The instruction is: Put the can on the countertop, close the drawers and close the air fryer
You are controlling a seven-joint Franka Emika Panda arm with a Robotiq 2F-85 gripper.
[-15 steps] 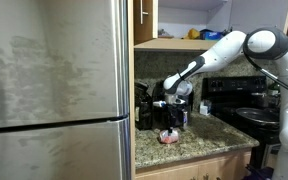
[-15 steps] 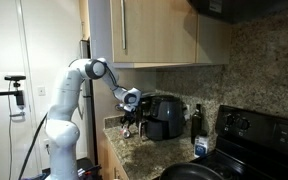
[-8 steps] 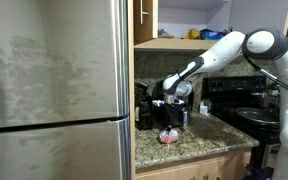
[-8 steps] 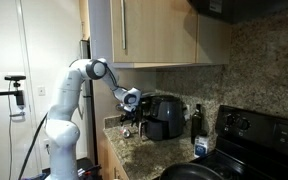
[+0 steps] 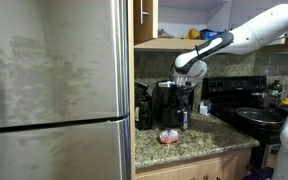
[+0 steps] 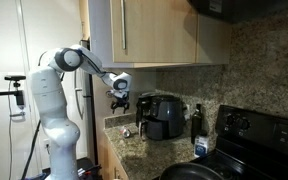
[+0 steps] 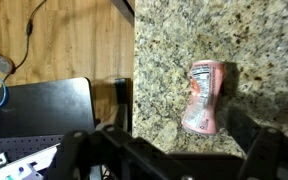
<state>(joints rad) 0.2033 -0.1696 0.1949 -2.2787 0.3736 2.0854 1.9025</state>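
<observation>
The pinkish-red can (image 7: 204, 95) lies on its side on the speckled granite countertop (image 7: 174, 40), free of any grip. It also shows in both exterior views, as the can (image 5: 169, 136) and the can (image 6: 126, 131), in front of the black air fryer (image 5: 176, 104) (image 6: 165, 116). My gripper (image 7: 174, 160) hangs well above the can, open, with nothing between its dark fingers (image 7: 269, 150). In both exterior views the gripper (image 5: 184, 85) (image 6: 119, 100) hovers high over the counter. Light wooden fronts of the drawers (image 5: 199, 168) sit below the slab.
A steel fridge (image 5: 54, 90) fills one side. A narrower dark appliance (image 5: 144, 106) stands beside the air fryer. A black stove (image 6: 254, 130) with a pan (image 6: 199, 172), a dark bottle (image 6: 196, 120) and a small carton (image 6: 201, 148) lie further along. Wooden upper cabinets (image 6: 154, 35) hang overhead.
The gripper has opened, let go of the can and risen well above the counter. The can stays lying on the countertop.
</observation>
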